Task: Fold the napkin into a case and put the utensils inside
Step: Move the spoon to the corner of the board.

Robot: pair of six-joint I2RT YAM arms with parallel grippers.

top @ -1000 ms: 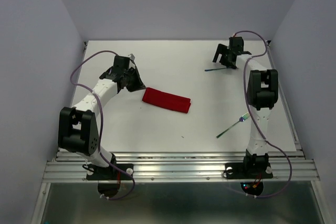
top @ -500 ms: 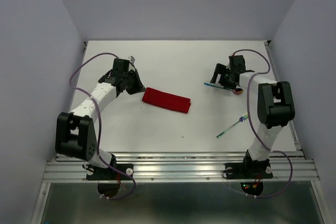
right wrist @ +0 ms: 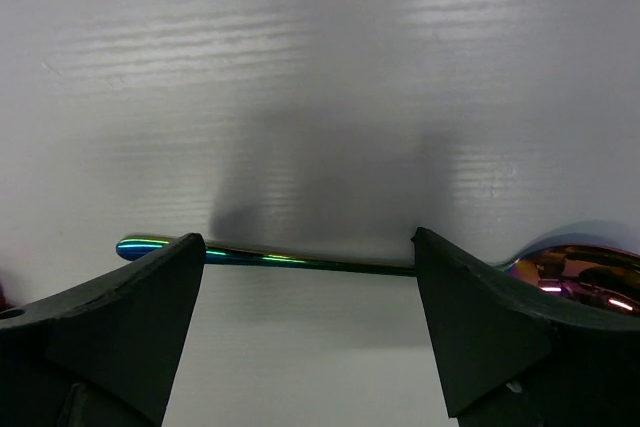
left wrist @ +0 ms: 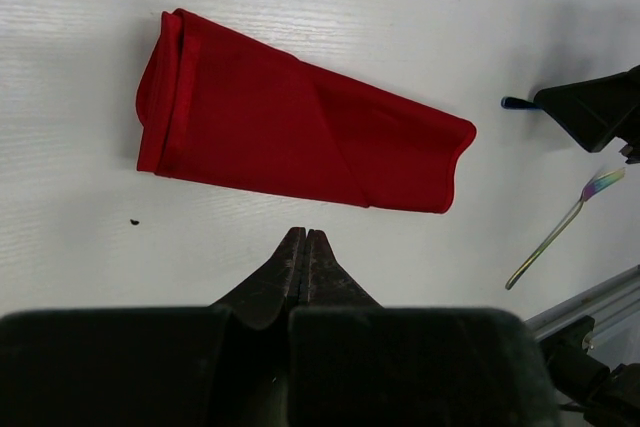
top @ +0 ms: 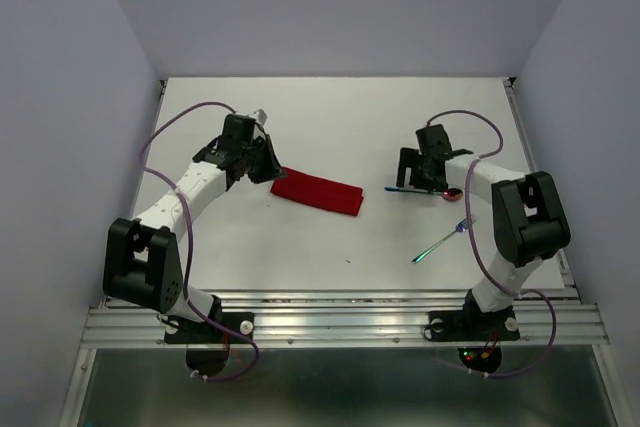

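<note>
The red napkin [top: 317, 191] lies on the table folded into a narrow flat case, also in the left wrist view [left wrist: 300, 142]. My left gripper [top: 264, 163] is shut and empty at the case's left end [left wrist: 305, 235]. My right gripper [top: 420, 181] is open, low over the table right of the case [right wrist: 308, 242]. The spoon [top: 428, 189] lies crosswise at its fingertips, with the iridescent handle [right wrist: 300, 259] spanning both tips and the red-pink bowl [right wrist: 575, 275] to the right. The fork [top: 445, 240] lies apart, nearer the front [left wrist: 562, 230].
The white table [top: 330, 117] has a metal rail [top: 340, 322] along its near edge. Grey walls close in the left, back and right sides. A dark speck [left wrist: 134, 222] lies on the table near the case.
My right gripper has come from the far back toward the front, and the spoon has moved with it. My left gripper has shifted slightly right, closer to the case's end.
</note>
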